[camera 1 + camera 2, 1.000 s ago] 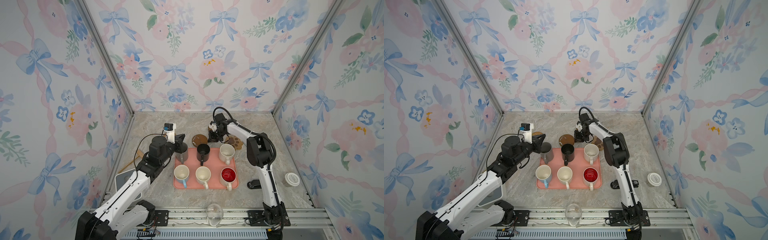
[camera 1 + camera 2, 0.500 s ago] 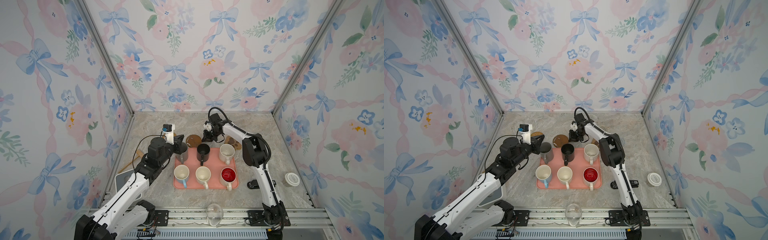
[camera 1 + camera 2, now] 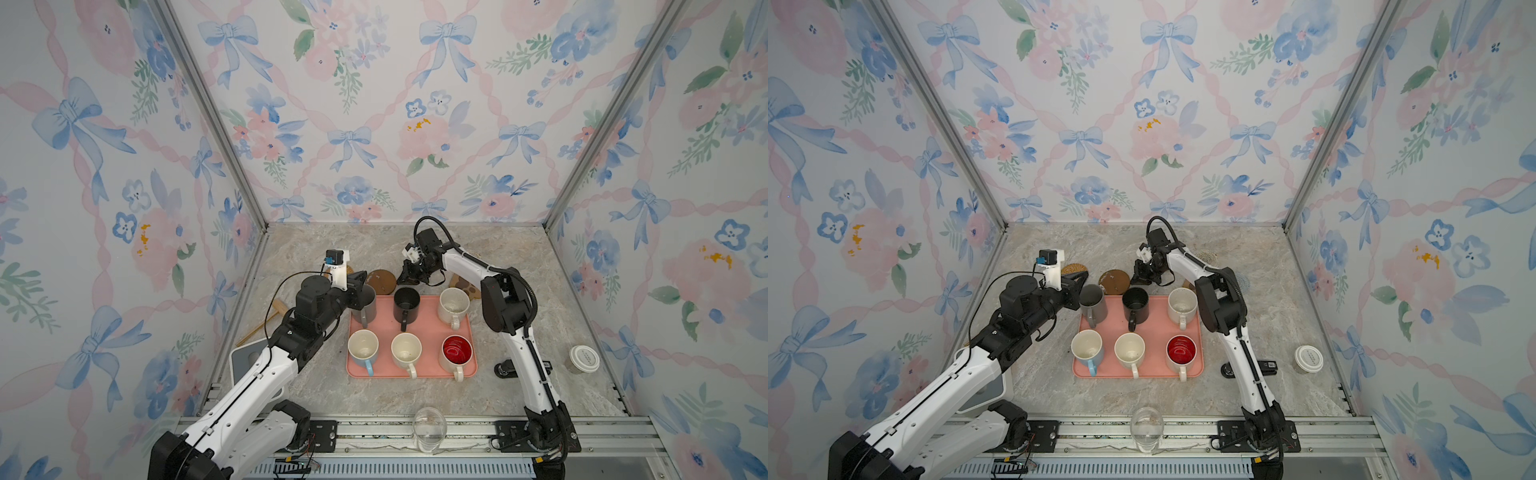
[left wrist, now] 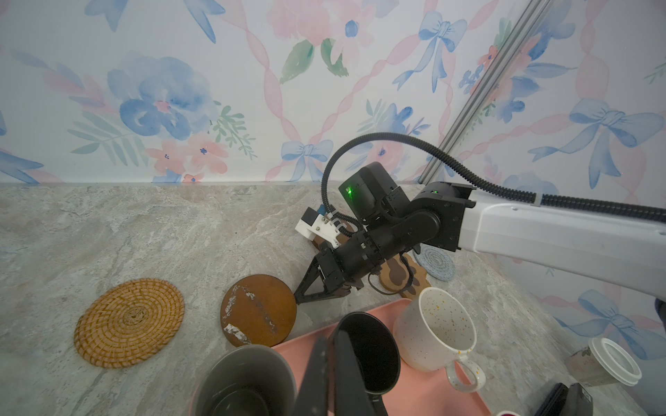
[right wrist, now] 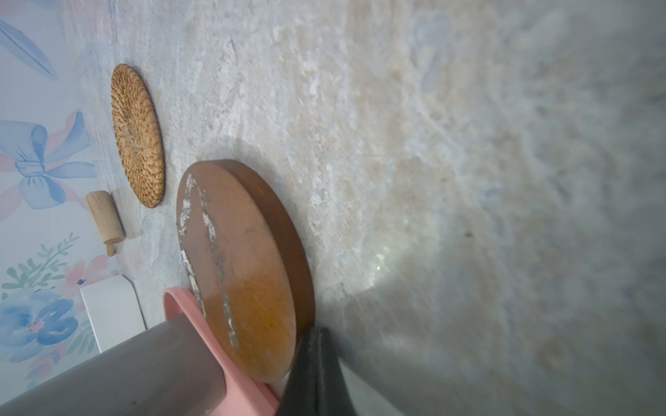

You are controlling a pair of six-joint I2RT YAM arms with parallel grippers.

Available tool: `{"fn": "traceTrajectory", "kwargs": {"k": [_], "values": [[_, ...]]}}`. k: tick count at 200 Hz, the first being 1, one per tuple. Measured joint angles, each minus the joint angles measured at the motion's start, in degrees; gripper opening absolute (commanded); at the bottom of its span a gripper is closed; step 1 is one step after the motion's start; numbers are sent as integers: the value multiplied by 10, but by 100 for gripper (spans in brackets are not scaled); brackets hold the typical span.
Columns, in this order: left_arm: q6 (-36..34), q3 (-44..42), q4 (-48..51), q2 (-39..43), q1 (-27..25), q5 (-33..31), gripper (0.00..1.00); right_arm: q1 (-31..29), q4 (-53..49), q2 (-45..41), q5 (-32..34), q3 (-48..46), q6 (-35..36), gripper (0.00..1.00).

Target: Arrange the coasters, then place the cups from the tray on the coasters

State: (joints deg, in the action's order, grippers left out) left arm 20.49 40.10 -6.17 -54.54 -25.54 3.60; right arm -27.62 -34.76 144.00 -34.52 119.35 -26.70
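Six mugs stand on the pink tray (image 3: 411,376), so the step in hand looks like the coaster arranging, not the mug moving. The right pincer (image 4: 301,293) is pressed shut and holds nothing. It lies low over the counter (image 3: 332,245), and its tip touches, or all but touches, the edge of the brown round coaster (image 4: 257,309).

That coaster lies flat, straight ahead of the tip. Being round, it has no long axis to line up with. Further on in the same line, well apart from it, sits the woven rattan coaster (image 4: 129,322). Behind the pincer's wrist lie the paw-shaped coaster (image 4: 400,273) and the grey-blue woven one (image 4: 438,263).

To one side of the tip the tray rim runs just beside the brown coaster. In the right wrist view the two seem to meet, though I cannot tell whether the coaster rides on the rim. To the other side the counter is bare stone up to the back wall.

The left pincer (image 4: 335,378) is also shut and hangs high above the back rim of the grey mug (image 4: 245,385). The right arm is plainly the nearer one. A shove from a shut tip would probably slide the disc toward the rattan coaster, and the rim may snag it.
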Motion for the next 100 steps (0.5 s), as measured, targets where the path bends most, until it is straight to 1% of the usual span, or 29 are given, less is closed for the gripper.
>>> {"fn": "traceTrajectory", "kwargs": {"k": [100], "values": [[4, -3, 1, 0, 0, -4, 0, -3, 50, 20, -38, 9, -38, 0]]}}
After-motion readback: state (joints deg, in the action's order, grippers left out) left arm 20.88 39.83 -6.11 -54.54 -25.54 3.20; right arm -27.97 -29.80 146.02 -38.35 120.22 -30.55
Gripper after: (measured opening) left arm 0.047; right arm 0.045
